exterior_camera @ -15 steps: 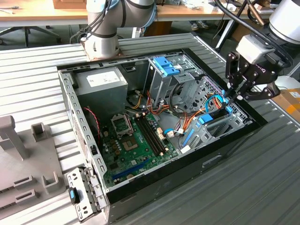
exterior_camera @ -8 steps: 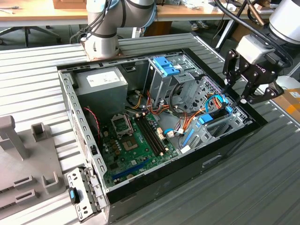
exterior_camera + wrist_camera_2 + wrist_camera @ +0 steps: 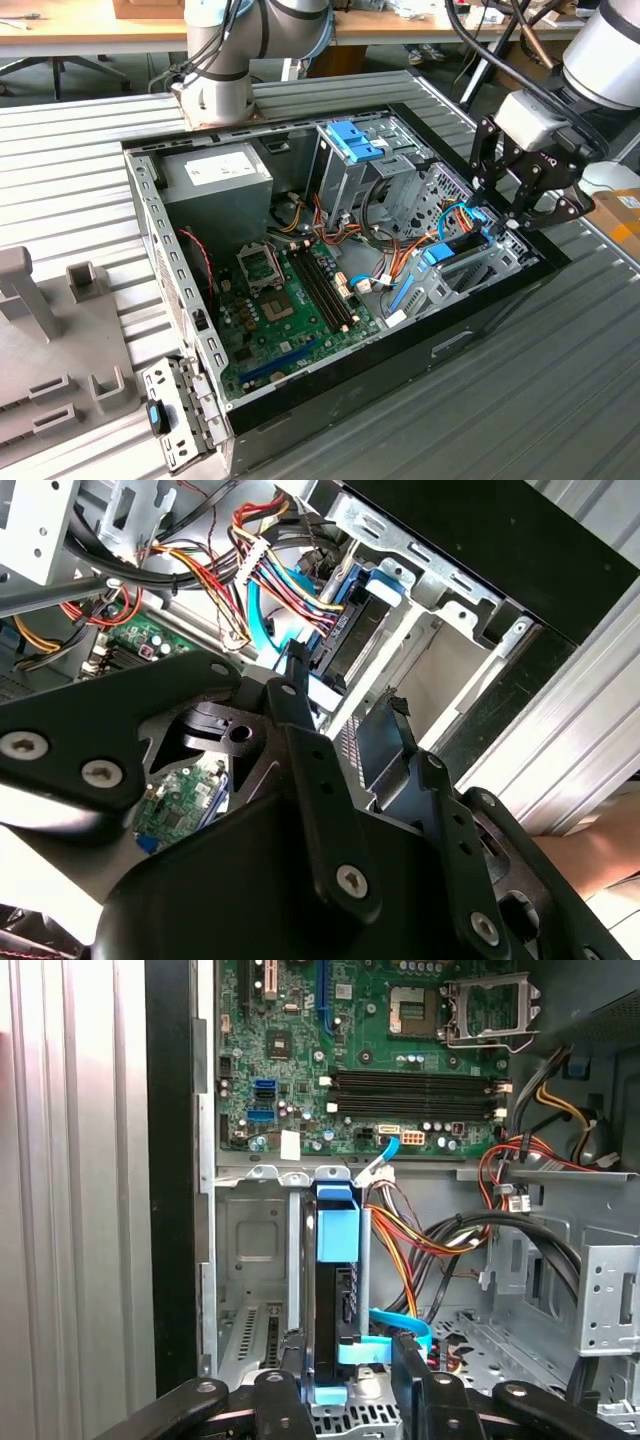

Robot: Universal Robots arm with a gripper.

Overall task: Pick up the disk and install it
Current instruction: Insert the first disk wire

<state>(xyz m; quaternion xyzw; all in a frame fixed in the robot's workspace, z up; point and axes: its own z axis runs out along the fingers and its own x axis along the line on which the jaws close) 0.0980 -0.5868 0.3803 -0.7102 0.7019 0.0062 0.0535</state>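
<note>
Table (image 3: 560, 380): ribbed grey metal, carrying an open computer case (image 3: 150, 230) with its boards and wiring exposed.
Jaws (image 3: 500, 220): mine hang over the case's corner at the exterior view's right, pointed down into the drive bay (image 3: 250, 1260).
Grip: open. My two black fingers (image 3: 410, 1380) stand apart, and I see neither one pressed against metal.
Disk (image 3: 335, 1305): it stands on edge inside the drive bay, with a blue rail capping the edge that faces me.
Key relation: in the first wrist view the disk's near end sits in the gap between my fingers. It is closer to one finger than the other, and a blue cable (image 3: 400, 1325) crosses the wider side.
Long axis: it runs from my jaws straight toward the motherboard (image 3: 400, 1090), in line with the bay's slot.
Second wrist view: the disk (image 3: 345, 630) lies just beyond my fingertips, among the bundled wires.
Progress: I judge the disk is already down in its bay. I cannot tell whether it is fully seated.
</note>
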